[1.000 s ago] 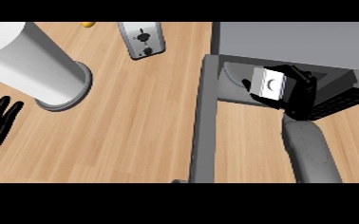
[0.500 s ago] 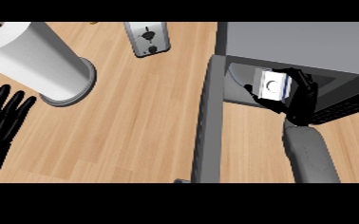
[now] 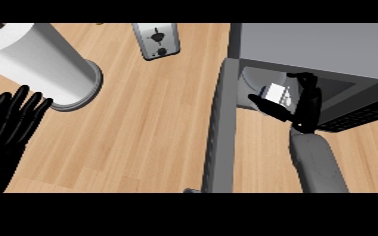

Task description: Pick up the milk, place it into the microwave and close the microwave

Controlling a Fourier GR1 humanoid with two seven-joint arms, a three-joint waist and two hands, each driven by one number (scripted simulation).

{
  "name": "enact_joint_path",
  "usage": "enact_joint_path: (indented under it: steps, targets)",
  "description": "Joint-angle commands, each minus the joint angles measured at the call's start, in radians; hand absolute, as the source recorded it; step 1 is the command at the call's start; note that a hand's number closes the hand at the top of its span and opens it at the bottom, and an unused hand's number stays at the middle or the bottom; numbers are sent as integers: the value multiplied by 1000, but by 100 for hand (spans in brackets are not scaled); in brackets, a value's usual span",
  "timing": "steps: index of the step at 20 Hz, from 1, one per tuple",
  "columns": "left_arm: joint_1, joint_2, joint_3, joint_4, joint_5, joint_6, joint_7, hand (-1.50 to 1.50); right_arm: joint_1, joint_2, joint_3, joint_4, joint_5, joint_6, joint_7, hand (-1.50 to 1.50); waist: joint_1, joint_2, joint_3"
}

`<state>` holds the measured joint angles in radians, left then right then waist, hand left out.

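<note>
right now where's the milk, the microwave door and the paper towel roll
milk (image 3: pixel 277 92), head view, on its white top face
microwave door (image 3: pixel 219 130), head view, on its open grey edge
paper towel roll (image 3: pixel 40 60), head view, on its white side

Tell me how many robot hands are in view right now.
2. The black left robot hand rests open at the view's left edge, beside the white cylinder. The black right robot hand curls round the small white milk carton at the grey microwave's opening.
</note>
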<state>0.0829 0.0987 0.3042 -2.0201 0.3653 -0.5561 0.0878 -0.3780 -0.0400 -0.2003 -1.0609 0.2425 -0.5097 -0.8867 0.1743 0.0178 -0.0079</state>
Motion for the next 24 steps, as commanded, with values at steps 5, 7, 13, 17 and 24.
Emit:
enact_joint_path:
  steps: [5, 7, 13, 17, 24]
  targets:
    - [6, -23, -32, 0, -45, 8, -2, -150, -151, -34, -60, 207, 5, 0, 239, -150, 11, 39, 8]
    - [-3, -41, -47, -2, -51, 20, -2, -150, -165, -51, -58, 219, 13, 20, 247, -150, -3, 37, 8]
    - [-11, -56, -65, -14, -85, 38, -2, -150, -184, -50, -55, 256, 7, 68, 248, -150, -21, 31, 10]
    - [-11, -75, -90, -21, -97, 44, 1, -150, -200, -46, -55, 280, -9, 98, 239, -150, -36, 26, 11]
    - [-1, -85, -119, -4, -133, 34, -8, -150, -198, -24, -59, 315, -36, 133, 243, -150, -72, 19, 10]
